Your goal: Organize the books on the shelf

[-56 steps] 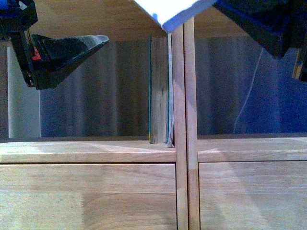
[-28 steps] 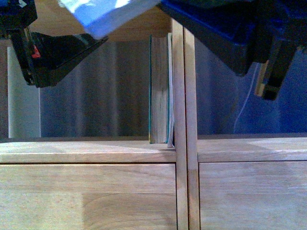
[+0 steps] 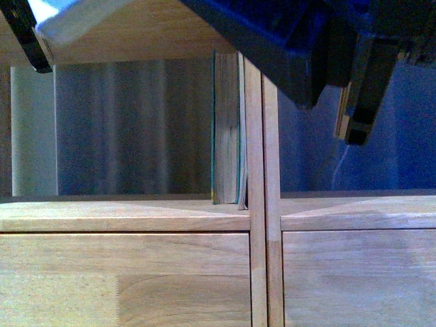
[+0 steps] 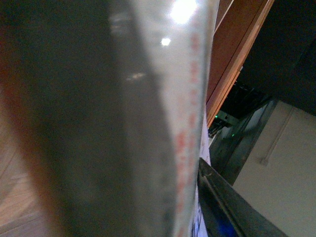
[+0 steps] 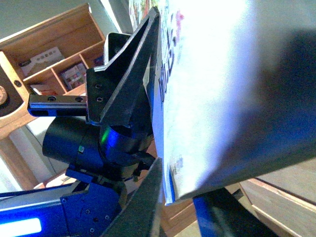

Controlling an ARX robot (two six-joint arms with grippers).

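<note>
Roughly half done: teal book (image 3: 226, 129) is standing upright in shelf (image 3: 136, 214) at the 9 o'clock side of central upright (image 3: 262, 150), while white paperback (image 3: 75, 20) is hanging unshelved at 11 o'clock, right gripper (image 5: 177, 197) clamping its corner, left gripper (image 5: 148, 34) lying against its cover (closure: cannot tell).

We see the teal book (image 3: 227, 129) standing upright in the shelf (image 3: 129, 214), greyish page edges facing us. Its three o'clock side sits tight against the central double upright (image 3: 262, 170), and its foot rests on the ledge above the plain drawer fronts (image 3: 122, 279). The white paperback (image 3: 75, 19) hangs tilted at eleven o'clock, above the open compartment. Up close its glossy cover shows dark lettering.
</note>
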